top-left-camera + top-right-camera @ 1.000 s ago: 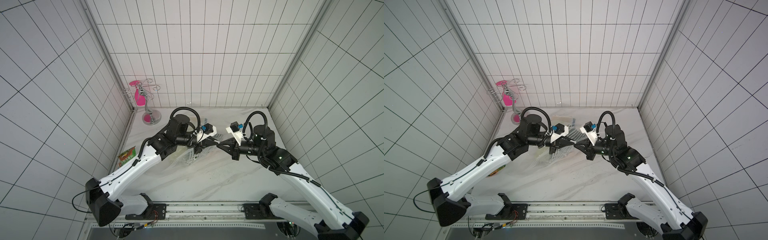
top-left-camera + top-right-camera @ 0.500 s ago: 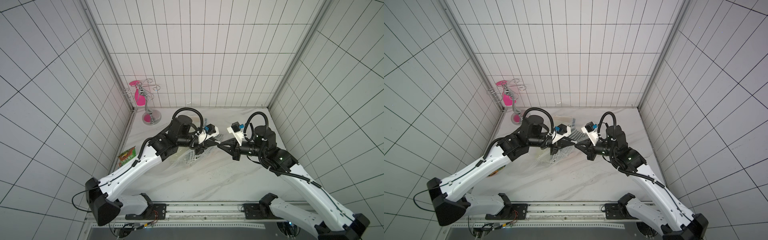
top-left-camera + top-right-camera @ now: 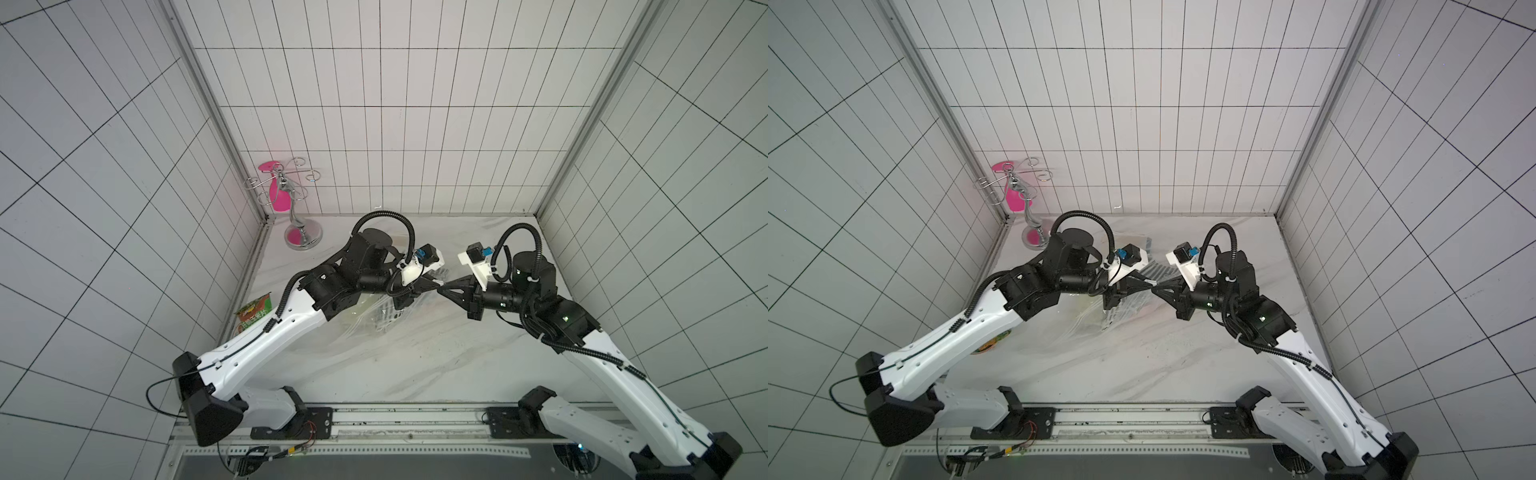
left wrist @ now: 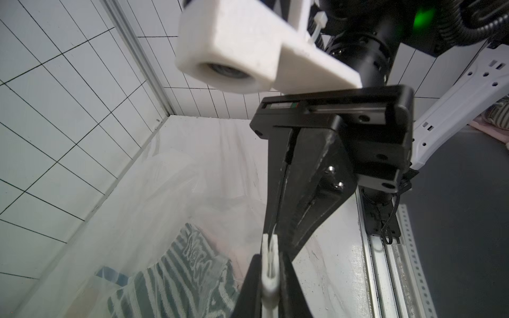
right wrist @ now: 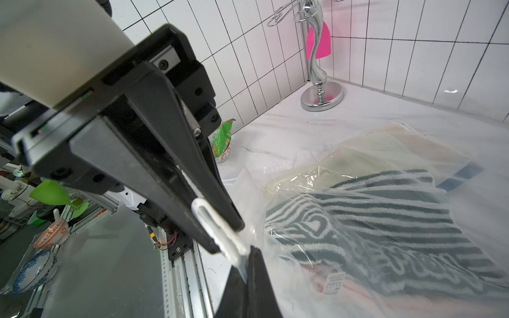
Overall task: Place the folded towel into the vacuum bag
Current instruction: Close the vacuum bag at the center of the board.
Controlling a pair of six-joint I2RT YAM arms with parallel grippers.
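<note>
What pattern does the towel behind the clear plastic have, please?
The towel has dark green and white stripes, clearest in the right wrist view.

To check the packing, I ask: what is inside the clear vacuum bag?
Through the vacuum bag a folded green-and-white striped towel shows, lying partly over a cream towel and something pink with a label. What lies under them is covered.

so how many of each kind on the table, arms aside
vacuum bag: 1
towels in it: 2 clear, striped towel and cream towel
slider clip: 1
snack packet: 1
chrome stand with pink piece: 1
total: 6
pinkish fabric in the bag unclear
</note>
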